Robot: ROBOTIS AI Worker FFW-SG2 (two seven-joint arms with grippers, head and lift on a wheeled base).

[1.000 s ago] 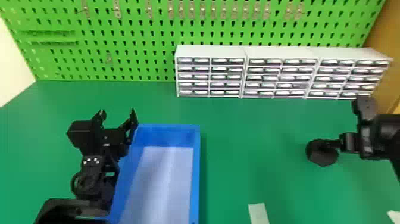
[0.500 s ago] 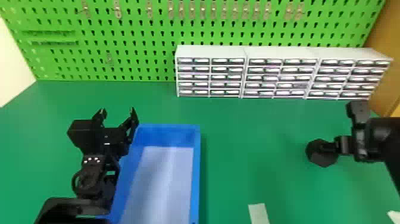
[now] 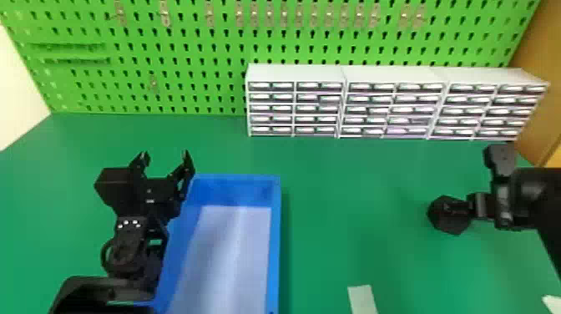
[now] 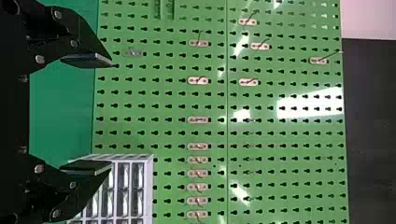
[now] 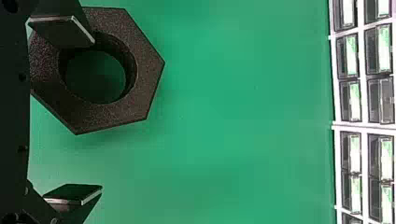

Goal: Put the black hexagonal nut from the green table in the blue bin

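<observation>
The right gripper (image 5: 97, 114) is wide and empty, the black hexagonal nut (image 5: 145, 79) under one finger; grasping, carrying left to the blue bin (image 3: 273, 250) remain.

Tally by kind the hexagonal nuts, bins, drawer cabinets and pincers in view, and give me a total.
Black hexagonal nut: 1
Blue bin: 1
White drawer cabinets, side by side: 3
Pincers, left pincer and right pincer: 2
Total: 7
</observation>
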